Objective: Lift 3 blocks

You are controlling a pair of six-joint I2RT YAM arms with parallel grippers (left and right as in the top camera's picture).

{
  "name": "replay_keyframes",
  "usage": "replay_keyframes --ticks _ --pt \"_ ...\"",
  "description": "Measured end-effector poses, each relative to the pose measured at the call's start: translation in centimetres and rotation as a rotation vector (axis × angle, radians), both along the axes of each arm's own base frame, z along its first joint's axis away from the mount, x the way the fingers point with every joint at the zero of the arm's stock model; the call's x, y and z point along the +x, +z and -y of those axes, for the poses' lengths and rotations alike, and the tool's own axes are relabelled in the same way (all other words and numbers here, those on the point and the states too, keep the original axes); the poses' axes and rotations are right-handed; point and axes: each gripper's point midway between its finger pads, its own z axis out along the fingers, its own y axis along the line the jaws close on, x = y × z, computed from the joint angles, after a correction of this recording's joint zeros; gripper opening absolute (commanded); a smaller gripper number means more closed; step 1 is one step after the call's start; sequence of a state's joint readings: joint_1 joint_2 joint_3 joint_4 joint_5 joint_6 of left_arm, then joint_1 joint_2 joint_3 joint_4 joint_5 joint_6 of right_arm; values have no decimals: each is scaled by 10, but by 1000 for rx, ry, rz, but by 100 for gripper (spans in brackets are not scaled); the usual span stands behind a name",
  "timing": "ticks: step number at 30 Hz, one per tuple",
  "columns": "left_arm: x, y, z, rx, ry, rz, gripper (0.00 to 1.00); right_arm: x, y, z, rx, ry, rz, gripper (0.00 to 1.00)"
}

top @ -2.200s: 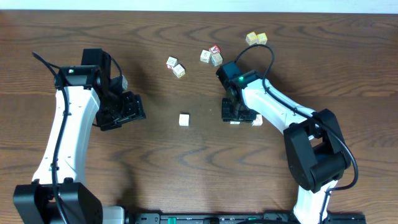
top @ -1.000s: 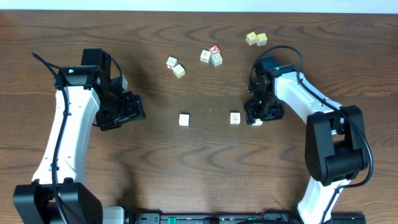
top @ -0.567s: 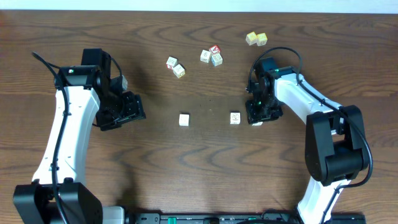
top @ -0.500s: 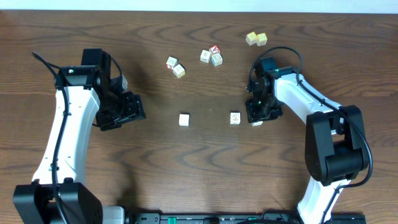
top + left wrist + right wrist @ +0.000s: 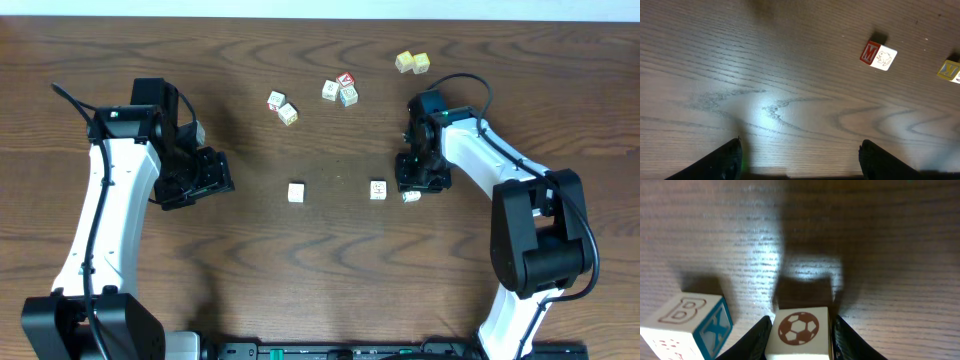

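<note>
- Right gripper (image 5: 800,347) is clamped on the football block (image 5: 799,327), with a finger (image 5: 760,337) snug against each side. The block's shadow falls on the wood just past it.
- The B block (image 5: 687,325) is whitish with a blue X side. It sits just left of the football block with a small gap between them, and there's bare table (image 5: 300,260) beyond.
- The lone block (image 5: 296,192) is plain whitish, further left and well apart, with open wood all round it.
- Left gripper (image 5: 800,150) is spread wide with nothing in it, far left of the football block.
- Only the right wrist cam shows the ball print. From overhead that block barely peeks out from under the gripper.
</note>
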State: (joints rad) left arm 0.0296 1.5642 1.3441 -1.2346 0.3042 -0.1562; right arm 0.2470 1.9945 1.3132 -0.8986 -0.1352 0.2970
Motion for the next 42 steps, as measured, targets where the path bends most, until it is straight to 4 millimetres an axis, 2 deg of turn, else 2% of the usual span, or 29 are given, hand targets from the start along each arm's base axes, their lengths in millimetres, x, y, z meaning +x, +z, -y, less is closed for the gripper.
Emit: replay_keyframes --ticks 9,11,13,16,18,25,30,36,42 --pt "0 0 0 0 0 0 75 8 0 -2 6 -105 18 38" --pt "0 0 0 0 0 0 75 9 0 -3 11 -118 20 43" --pt "0 0 0 0 0 0 75 9 0 -4 15 -116 21 55" --pt "0 0 0 0 0 0 75 7 1 -3 13 -64 18 63" --pt "0 0 0 0 0 0 75 3 2 -2 9 -23 4 62" --pt "0 0 0 0 0 0 75 -6 11 0 10 198 -18 44" --pt "0 0 0 0 0 0 75 -10 11 0 14 310 -19 44" --pt "0 0 0 0 0 0 75 -13 11 -11 17 430 -4 42" --pt "0 0 0 0 0 0 75 -12 10 -12 -1 460 4 37"
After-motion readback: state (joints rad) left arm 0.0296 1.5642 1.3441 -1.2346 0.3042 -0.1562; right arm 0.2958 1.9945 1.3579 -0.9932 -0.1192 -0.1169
